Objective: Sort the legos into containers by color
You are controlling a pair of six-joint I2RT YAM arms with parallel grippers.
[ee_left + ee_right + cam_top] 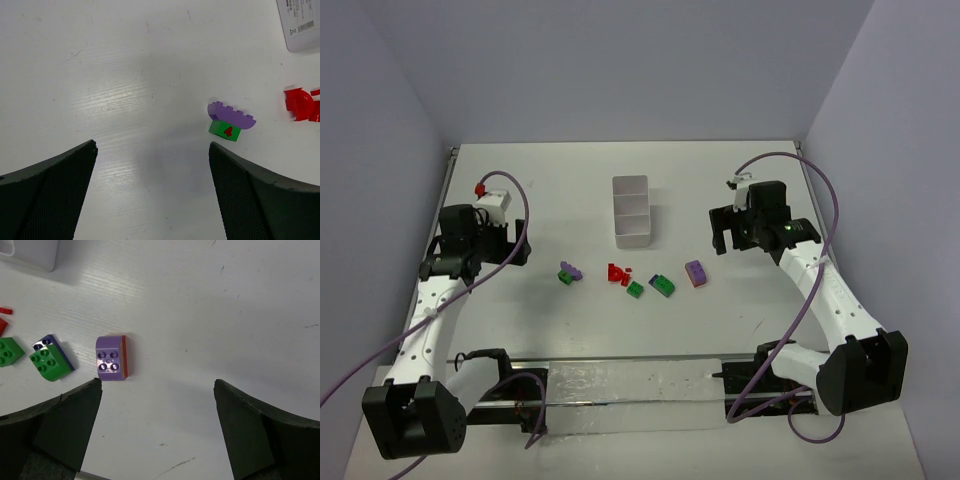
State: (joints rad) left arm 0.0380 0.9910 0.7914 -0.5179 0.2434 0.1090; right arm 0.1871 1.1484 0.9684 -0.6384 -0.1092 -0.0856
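White tray (631,212) looked empty, your bricks (662,285) all lay loose near it, left gripper (152,145) and right gripper (157,382) spread wide, holding nothing.

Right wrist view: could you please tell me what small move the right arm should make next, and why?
Probably slide the right gripper sideways until the purple brick sits midway between its fingers. They are open and empty, and the brick lies studs up, off-centre, just ahead of one fingertip, so descending now would likely land a finger on it.

open tool (152,192) above table, purple brick (231,114) touching green brick (225,131).
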